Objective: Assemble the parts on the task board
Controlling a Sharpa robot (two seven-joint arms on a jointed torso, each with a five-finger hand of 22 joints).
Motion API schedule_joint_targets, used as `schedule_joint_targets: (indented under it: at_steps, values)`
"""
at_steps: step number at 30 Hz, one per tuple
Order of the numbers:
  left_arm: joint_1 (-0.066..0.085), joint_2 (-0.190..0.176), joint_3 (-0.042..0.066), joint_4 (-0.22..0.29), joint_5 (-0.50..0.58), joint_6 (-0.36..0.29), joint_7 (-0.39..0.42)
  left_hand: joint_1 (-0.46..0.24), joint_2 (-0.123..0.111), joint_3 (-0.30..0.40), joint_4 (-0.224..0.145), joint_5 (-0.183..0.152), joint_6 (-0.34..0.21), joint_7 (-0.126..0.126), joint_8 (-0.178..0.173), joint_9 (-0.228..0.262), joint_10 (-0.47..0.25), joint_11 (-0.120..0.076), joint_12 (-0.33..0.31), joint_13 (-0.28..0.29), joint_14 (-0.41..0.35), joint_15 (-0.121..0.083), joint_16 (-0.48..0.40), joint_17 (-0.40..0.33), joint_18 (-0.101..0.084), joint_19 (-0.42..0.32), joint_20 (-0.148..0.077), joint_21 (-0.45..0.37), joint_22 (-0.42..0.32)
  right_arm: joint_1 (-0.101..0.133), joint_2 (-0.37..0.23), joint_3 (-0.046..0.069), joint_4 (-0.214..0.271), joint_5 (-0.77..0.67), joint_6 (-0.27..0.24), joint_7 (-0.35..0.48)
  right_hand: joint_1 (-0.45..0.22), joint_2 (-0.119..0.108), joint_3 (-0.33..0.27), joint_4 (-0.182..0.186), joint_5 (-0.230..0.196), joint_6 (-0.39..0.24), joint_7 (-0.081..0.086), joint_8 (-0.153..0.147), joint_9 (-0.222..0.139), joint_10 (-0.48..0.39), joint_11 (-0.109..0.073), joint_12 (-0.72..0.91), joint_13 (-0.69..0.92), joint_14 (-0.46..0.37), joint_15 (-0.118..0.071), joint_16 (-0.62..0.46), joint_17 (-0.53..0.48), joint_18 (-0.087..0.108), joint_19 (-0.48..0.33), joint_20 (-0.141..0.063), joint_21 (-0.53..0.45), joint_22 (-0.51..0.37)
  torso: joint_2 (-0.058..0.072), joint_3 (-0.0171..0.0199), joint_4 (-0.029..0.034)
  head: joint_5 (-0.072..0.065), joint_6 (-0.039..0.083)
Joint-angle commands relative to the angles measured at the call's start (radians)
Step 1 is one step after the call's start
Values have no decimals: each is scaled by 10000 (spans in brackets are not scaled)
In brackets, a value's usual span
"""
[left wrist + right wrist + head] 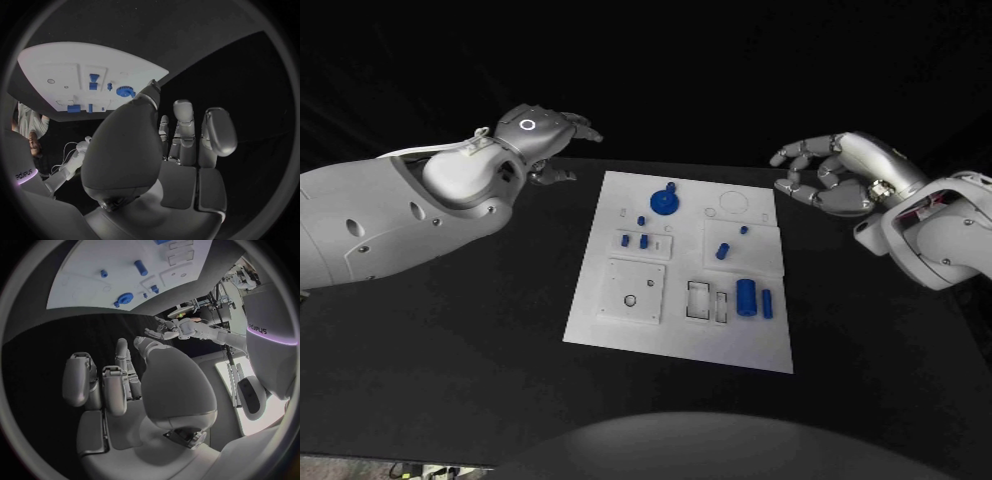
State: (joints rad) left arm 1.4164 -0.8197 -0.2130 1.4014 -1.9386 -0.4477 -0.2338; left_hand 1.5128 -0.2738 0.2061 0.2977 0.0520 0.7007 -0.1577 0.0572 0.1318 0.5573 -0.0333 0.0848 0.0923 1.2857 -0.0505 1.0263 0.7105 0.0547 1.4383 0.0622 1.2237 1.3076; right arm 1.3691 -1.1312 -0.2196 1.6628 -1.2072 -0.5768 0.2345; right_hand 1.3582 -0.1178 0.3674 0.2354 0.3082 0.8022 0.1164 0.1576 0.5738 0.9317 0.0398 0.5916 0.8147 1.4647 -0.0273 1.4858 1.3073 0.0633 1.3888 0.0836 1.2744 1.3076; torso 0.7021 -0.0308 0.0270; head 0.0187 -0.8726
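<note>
The task board [678, 335], a white plate, is seen lying flat on the black table [459, 380], with its long sides running away from the robot. Small blue parts are seen on the board. A blue gear-like part [666, 202] stands near the board's far edge, beside a thin ring outline [731, 205] marked on the board. Two small blue pegs [635, 241] are set side by side closer to the board's middle, on the left-arm side. A slanted blue cylinder [724, 251] lies near the middle, and a smaller blue peg [743, 231] stands just beyond it. A larger blue cylinder [747, 297] and a slimmer blue piece [769, 302] just beside it rest nearer the board's near edge, on the right-arm side, next to two rectangular recesses [698, 299]. A square raised plate [635, 290] with a small hole occupies the left-arm side of the near half.

The left hand [548, 132] is held beyond the board's far left corner, apart from the board; its fingers [182, 131] are partly curled and apart from the thumb, and nothing is held. The right hand [831, 172] is held off the board's far right corner, likewise clear of it; its fingers [106, 385] are loosely curved yet separated, and nothing is grasped. No part is touched by either hand.
</note>
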Motion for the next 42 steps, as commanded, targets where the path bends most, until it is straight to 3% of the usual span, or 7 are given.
schedule_joint_targets:
  at_steps: [1, 9, 14, 20, 25, 31, 42]
  values:
    - [39, -146, -37, 174, 818, -2986, 523, -207, -94, -277, 23, 71, -230, 6, -25, -107, -403, 42, -28, -80, 96, -29, 86, 94, 112, 69, -25, 39, 1754, 354, 119, 3, -11, -1905, 333, -1240, 214, -204, 89, -135, 30, -185, -245, -294, -277, -1034, 392, -1404, -875, 405, 382, -552, 1550, 218, -435, 161, -747, 1127, -73, -55, 67, -177, 0]
    - [-46, -245, -132, 366, 5658, -5092, 4809, -3670, 112, 833, 9, -44, 1881, 284, 449, 67, 1025, 221, 1105, 219, -525, -110, -281, -352, 412, -992, 25, -1987, 1280, 880, 887, 3, -531, -4319, 2094, -2741, -316, -1236, -2887, 627, -1532, -263, -1414, -847, -994, -3140, 515, -3692, -2624, -336, 325, -1802, 661, 577, -1437, 333, -2693, 352, -118, -172, 186, -506, 0]
    - [-297, -241, -159, 727, 9674, -4645, 7297, -4181, 202, 304, 24, 56, 3184, 1843, 813, 98, 2117, 403, 2037, 427, -3899, 809, -1927, -1407, 783, -5610, 436, -7940, -108, 732, 1424, 1, -1035, -4688, 2706, -2914, 460, -705, -2383, 557, 700, 588, -1161, -622, -1040, -2846, 513, -3712, -2928, -386, 309, -1857, 618, 627, -1509, 293, -3147, 191, -150, -172, 213, -548, 0]
    - [-540, -354, -173, 1185, 13507, -2530, 8665, -3294, 252, -4054, -136, 744, 2699, 1996, 263, -226, 303, 400, 1517, 45, -8381, 1357, -5269, -3110, 84, -9066, 1110, -10112, -860, 340, 1929, 1, -1581, -4582, 2800, -2749, 614, -566, -2246, 485, 1297, 1060, -914, -516, -949, -2004, 504, -3259, -2917, -170, 258, -1525, 838, 599, -1282, 242, -3108, 241, -145, -178, 198, -430, 0]
    - [-642, -520, -176, 1582, 15746, -963, 8905, -3381, -141, -4751, -13, 1080, 1206, 1967, 8, -636, -2256, 301, 622, -381, -11468, 1458, -8236, -5297, 54, -11443, 1882, -11690, -1949, 75, 2117, 1, -1792, -4475, 2862, -2660, 480, -570, -2299, 503, 1055, 1020, -819, -574, -906, -1854, 520, -3146, -2922, -111, 262, -1438, 892, 575, -1161, 240, -3024, 297, -138, -186, 201, -376, 0]
    - [-753, -681, -178, 1819, 16683, -123, 9029, -3051, 7, -4558, 51, 1433, 609, 2188, 48, -691, -3019, 601, 467, -403, -11926, 1398, -8937, -5927, 125, -12390, 2112, -11713, -3563, -407, 2285, 3, -2054, -4186, 2234, -2306, 505, -492, -2246, 432, 1654, 1201, -573, -449, -612, -1848, 542, -2936, -2839, 61, 259, -1113, 1116, 546, -993, 235, -2912, 403, -166, -197, 173, -384, 0]
    - [-826, -731, -178, 1941, 16815, 509, 8921, -2069, 1776, -3209, 10, 1824, 847, 2353, 50, -676, -3147, 743, 1036, -339, -11664, 1728, -8927, -6126, 282, -12201, 2279, -11657, -3982, -814, 2510, 5, -2341, -3953, 2217, -2210, 517, -417, -2045, 246, 2387, 1011, -592, -365, 8, -1809, 554, -2269, -2366, 187, 264, -847, 1274, 445, -636, 217, -2338, 751, -168, -192, 154, -371, 134]
